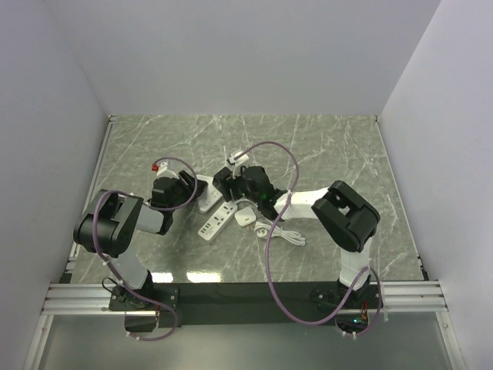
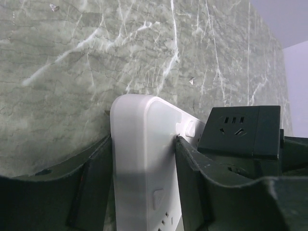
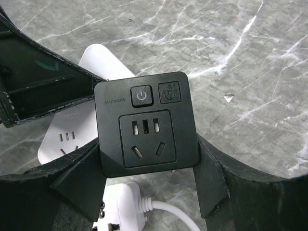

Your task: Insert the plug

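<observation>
A white power strip stands between my left gripper's fingers, and both pads press its long sides. In the top view this strip lies left of centre with my left gripper on it. My right gripper is shut on a black square socket adapter, its socket face and two buttons toward the camera, right beside the strip's end. In the top view the right gripper is at the table's middle. The corded end of another white power strip lies on the table beneath the adapter.
A second white power strip lies slantwise just in front of the held one. Its white cord loops to the right. Purple arm cables arc over the middle. Grey walls close the marble table's left, back and right sides.
</observation>
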Available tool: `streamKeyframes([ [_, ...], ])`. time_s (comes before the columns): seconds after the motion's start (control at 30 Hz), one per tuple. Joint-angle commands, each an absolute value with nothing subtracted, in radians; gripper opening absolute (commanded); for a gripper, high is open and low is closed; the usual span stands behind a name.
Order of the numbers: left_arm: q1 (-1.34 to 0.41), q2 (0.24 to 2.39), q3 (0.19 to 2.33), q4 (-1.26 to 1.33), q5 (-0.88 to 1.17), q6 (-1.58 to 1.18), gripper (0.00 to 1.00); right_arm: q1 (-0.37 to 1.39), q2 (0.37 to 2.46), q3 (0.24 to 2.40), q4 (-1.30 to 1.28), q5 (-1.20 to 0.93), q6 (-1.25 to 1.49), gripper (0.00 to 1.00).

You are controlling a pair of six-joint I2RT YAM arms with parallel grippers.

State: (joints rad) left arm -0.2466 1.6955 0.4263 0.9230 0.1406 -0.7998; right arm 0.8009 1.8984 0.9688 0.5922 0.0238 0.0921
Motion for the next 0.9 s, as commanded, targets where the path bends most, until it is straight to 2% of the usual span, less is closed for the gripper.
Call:
streamKeyframes([
  [0.0, -0.262, 1.715, 0.411, 0.925, 0.232, -0.792, 0.00, 0.813, 1.925, 0.939, 0.397, 0.048, 0.115, 0.00],
  [0.3, -0.238, 1.749, 0.361, 1.046, 0.350, -0.860, 0.00, 0.819, 1.916, 0.884, 0.429, 0.049, 0.175, 0.00],
  [0.87, -0.198, 1.833, 0.387, 1.011, 0.436, -0.847, 0.00, 0.864, 1.977, 0.896, 0.364, 0.121, 0.242, 0.00],
])
